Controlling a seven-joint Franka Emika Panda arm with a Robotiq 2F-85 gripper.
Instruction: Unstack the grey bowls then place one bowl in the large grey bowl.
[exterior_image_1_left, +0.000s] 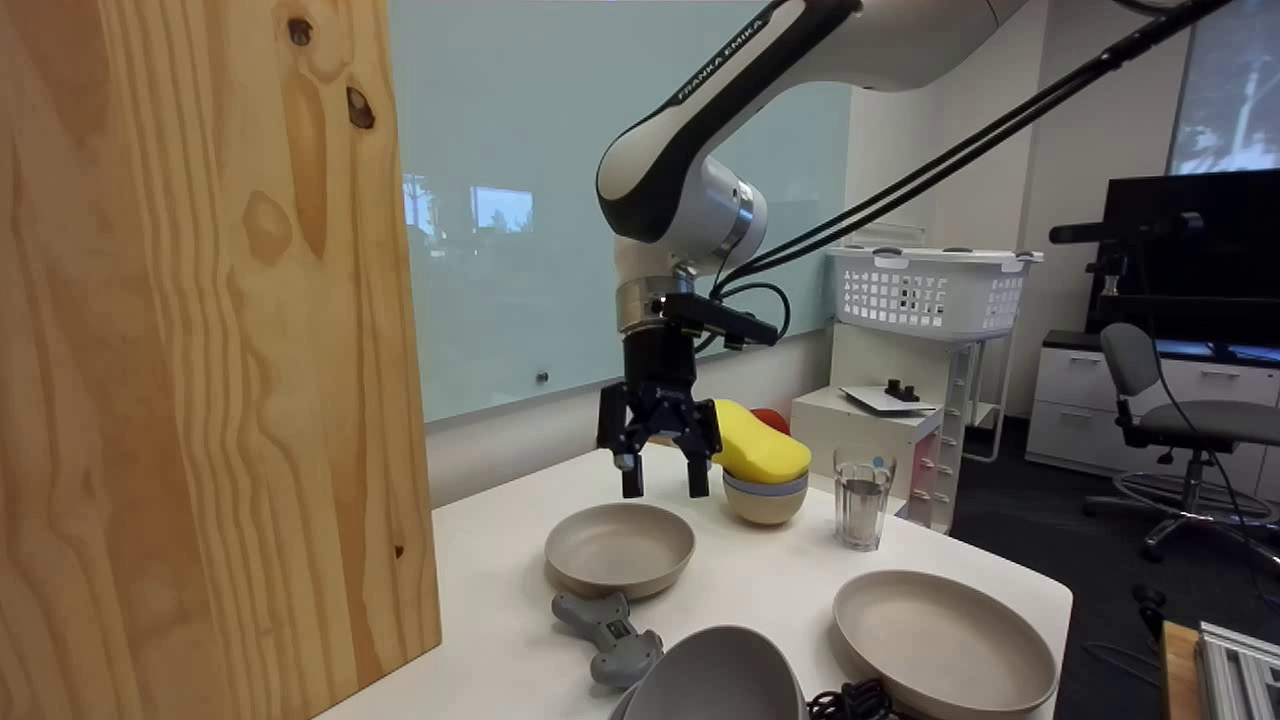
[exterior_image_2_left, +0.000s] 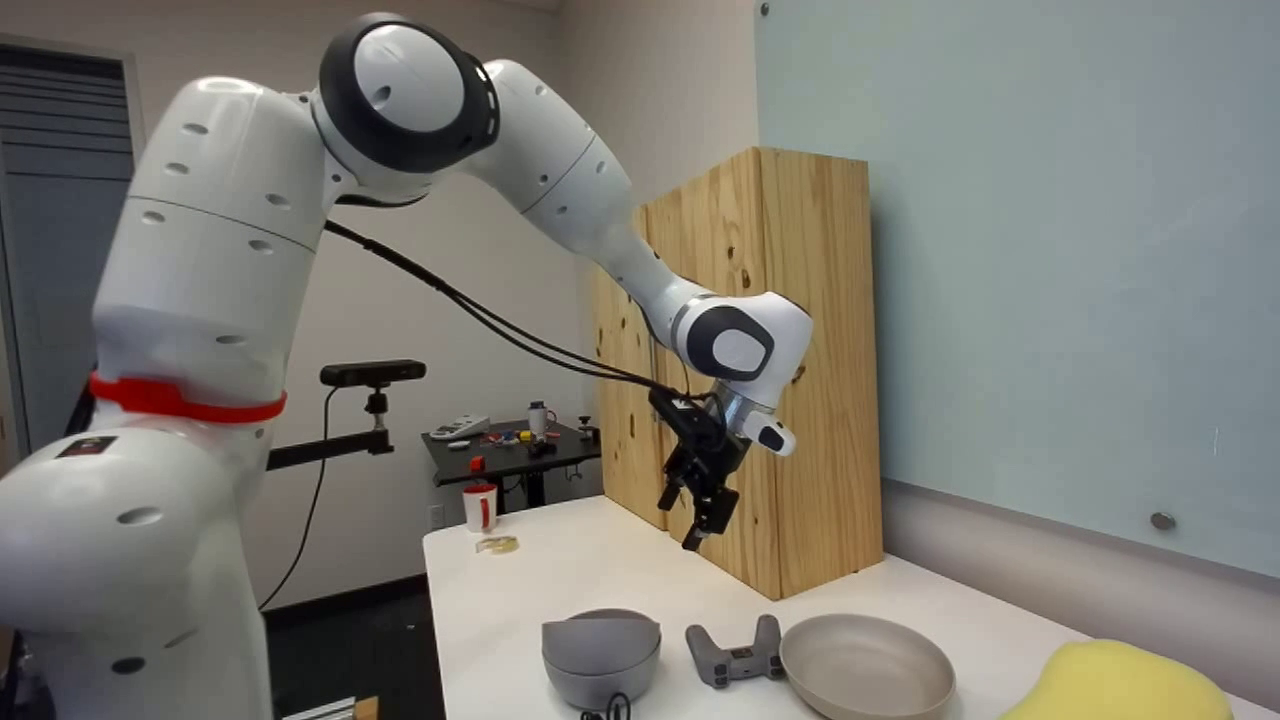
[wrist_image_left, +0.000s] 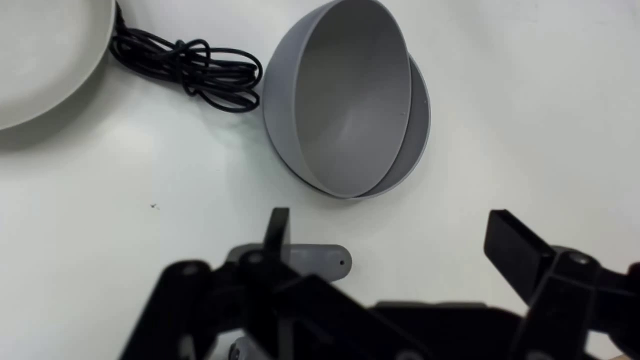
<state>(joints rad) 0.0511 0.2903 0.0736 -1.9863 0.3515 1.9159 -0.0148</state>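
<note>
Two medium-grey bowls are nested on the white table. The upper bowl sits tilted inside the lower bowl. The upper bowl also shows in both exterior views, with the lower bowl under it. The large grey bowl, light taupe with a paler rim, stands upright and empty; it also shows in an exterior view and is out of the wrist view. My gripper is open and empty, raised above the table. In the wrist view its fingertips are apart, and the nested bowls lie beyond them.
A grey game controller lies between the nested bowls and the large grey bowl. A bundled black cable and a wide beige bowl are beside the nested bowls. A yellow sponge, a glass and a wooden cabinet stand around.
</note>
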